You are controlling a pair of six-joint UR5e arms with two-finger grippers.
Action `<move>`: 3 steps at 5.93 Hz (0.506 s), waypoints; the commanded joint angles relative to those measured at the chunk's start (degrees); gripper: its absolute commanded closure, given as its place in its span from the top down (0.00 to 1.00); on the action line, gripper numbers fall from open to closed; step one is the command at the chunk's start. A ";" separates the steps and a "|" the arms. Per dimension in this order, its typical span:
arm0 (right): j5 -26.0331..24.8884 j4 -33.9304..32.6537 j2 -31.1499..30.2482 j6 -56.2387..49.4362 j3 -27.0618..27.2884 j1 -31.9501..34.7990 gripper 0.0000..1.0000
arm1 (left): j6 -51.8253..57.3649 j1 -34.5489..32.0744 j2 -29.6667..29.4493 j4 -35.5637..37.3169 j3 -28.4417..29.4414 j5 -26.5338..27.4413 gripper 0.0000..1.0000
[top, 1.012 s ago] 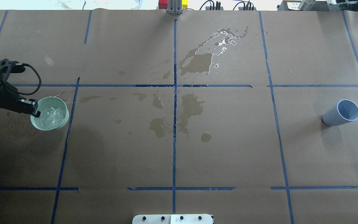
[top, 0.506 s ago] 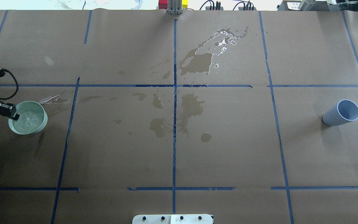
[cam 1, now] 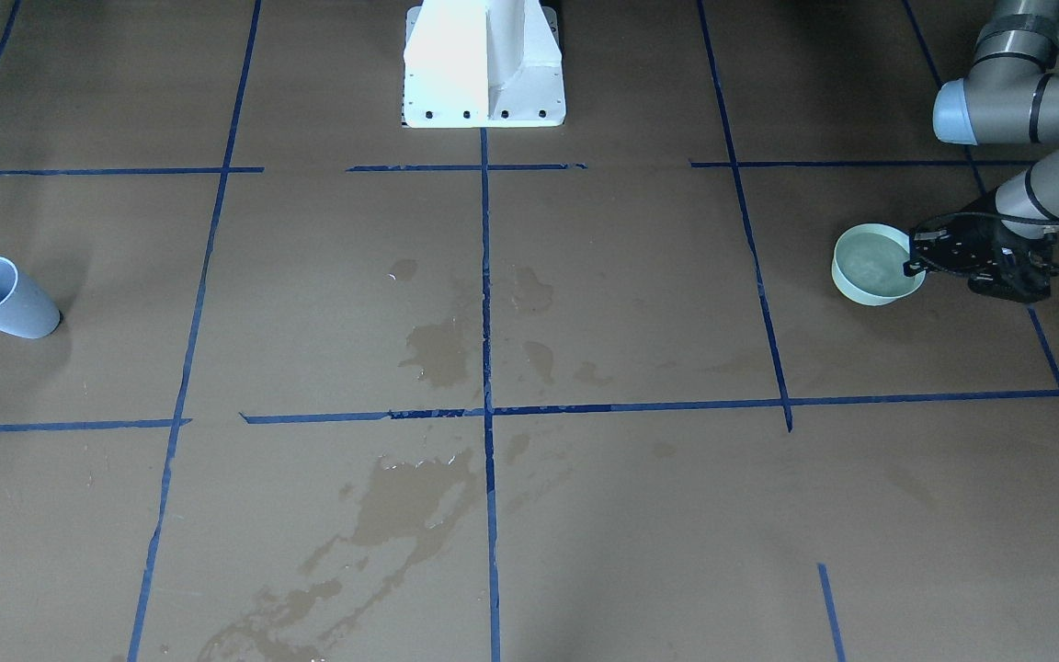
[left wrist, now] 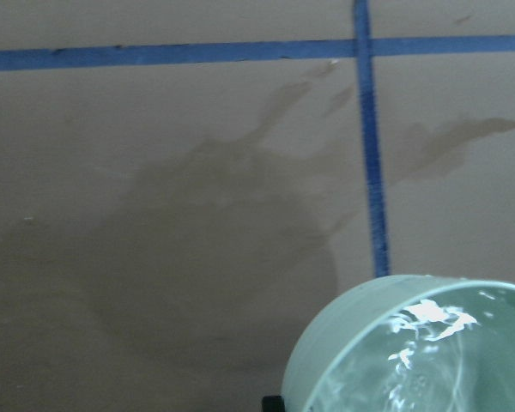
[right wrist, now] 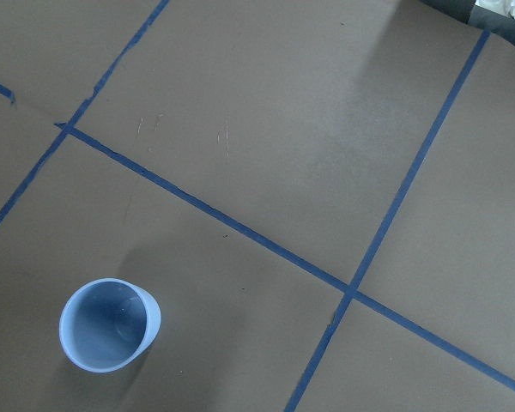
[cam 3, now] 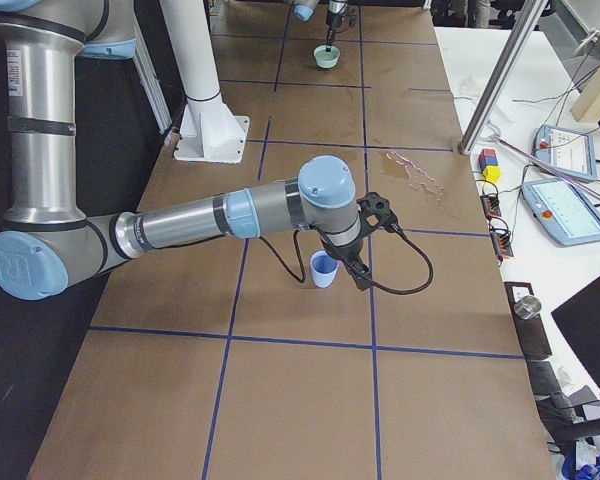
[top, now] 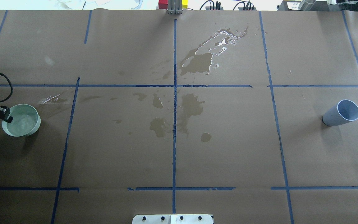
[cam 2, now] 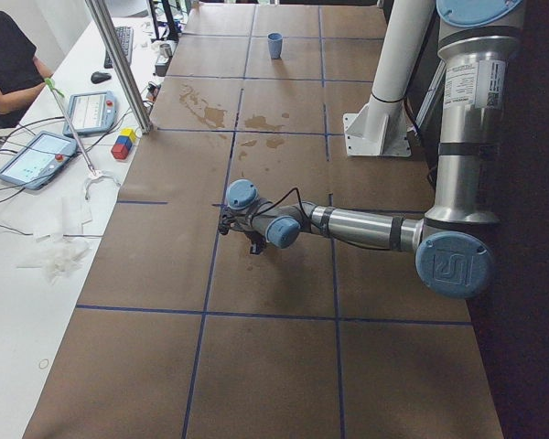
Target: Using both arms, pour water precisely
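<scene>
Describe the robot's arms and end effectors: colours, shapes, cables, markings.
The left arm and right arm are silver-grey round tubes with pale blue joint caps. The big caps carry a moulded logo, and the upright links have a white printed label. The left end effector and right end effector are black and two-fingered, each with a black cable looping off the wrist.

This is a robotics laboratory. The table (top: 228, 140) is covered in brown paper marked with a blue tape grid (top: 174, 155). The left arm (cam 2: 366, 226) and a white pedestal (cam 2: 389, 73) occupy the right of the left side view. Teach pendants (cam 2: 37, 157) lie on a white bench (cam 2: 37, 302) at its left, with an operator (cam 2: 5, 59) at upper left.
</scene>
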 commanded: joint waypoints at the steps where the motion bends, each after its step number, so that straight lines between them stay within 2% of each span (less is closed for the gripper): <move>1: 0.00 0.00 -0.09 0.00 0.00 0.00 1.00 | 2.32 -0.65 1.33 0.00 0.92 -0.05 0.00; 3: 0.00 0.00 -0.09 0.00 0.00 0.00 1.00 | 2.33 -0.65 1.33 0.00 1.89 -0.05 0.00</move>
